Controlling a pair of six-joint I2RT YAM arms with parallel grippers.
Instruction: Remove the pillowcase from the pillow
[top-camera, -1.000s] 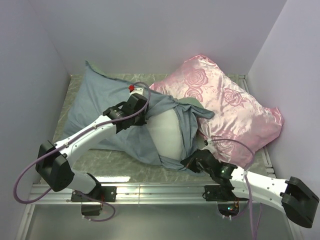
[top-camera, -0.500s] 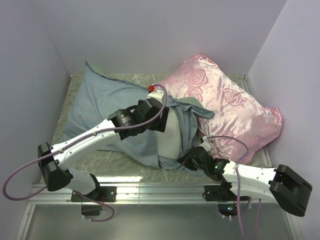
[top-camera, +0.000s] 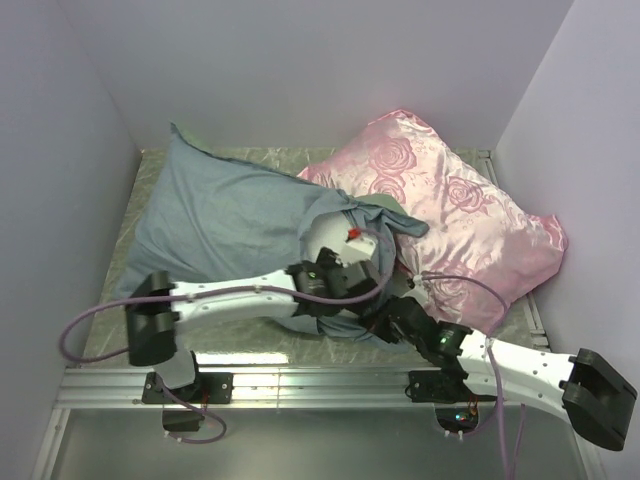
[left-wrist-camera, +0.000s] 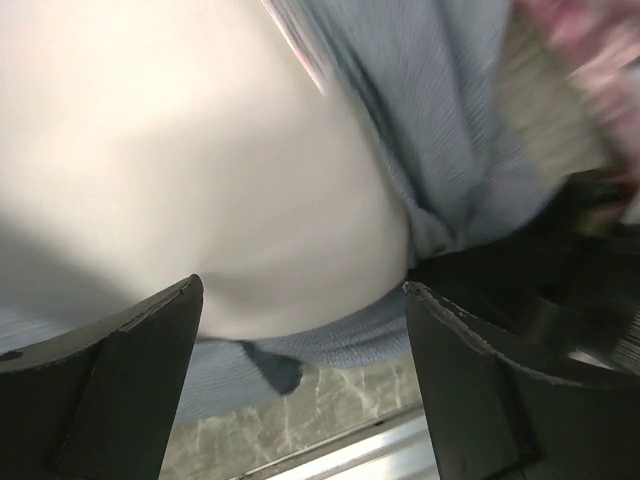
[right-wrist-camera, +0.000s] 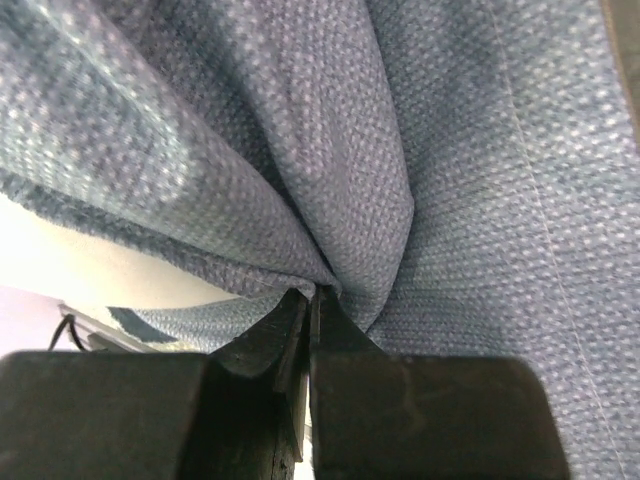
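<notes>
Grip comes first: the left gripper (left-wrist-camera: 300, 300), jaws apart facing the plump white pillow (left-wrist-camera: 200, 180) bulging from the soft grey-blue cloth pillowcase (top-camera: 220, 215), should close deep while the right gripper (right-wrist-camera: 312, 300), clamped on a fold of it, anchors.

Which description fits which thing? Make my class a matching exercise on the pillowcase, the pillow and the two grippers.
Things:
1. pillowcase
2. pillow
3. left gripper
4. right gripper

Descriptions:
A. open, fingers spread over a white surface
B. plain white, partly uncovered
C. grey-blue cloth
D. shut on a fold of cloth

Pairs: 1-C, 2-B, 3-A, 4-D
</notes>
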